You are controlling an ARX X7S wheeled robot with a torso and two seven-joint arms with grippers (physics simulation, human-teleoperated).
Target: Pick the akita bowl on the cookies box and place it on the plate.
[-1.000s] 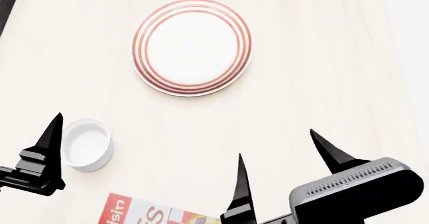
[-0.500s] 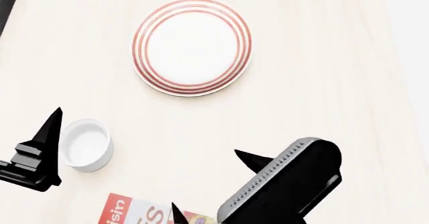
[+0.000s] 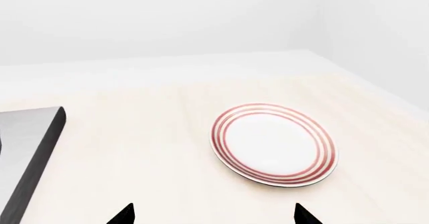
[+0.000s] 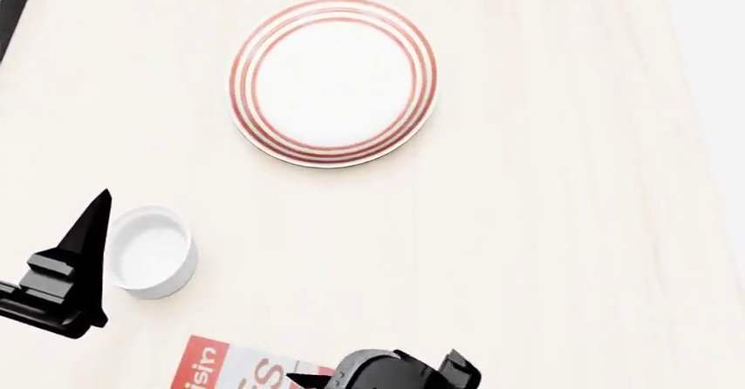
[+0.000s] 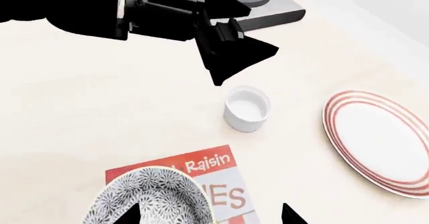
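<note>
Pale wood table (image 4: 559, 232): bowl (image 5: 150, 199) sits on cookies box (image 5: 221, 184), right gripper (image 5: 208, 216) spread just above it, empty plate (image 4: 333, 79) well apart, white cup (image 4: 149, 251) beside left gripper (image 3: 213, 215), also spread and empty.

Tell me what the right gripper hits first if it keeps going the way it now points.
Most likely the akita bowl sitting on the cookies box: in the right wrist view the right gripper has its open fingers over the bowl's rim. Depth is unclear.
</note>
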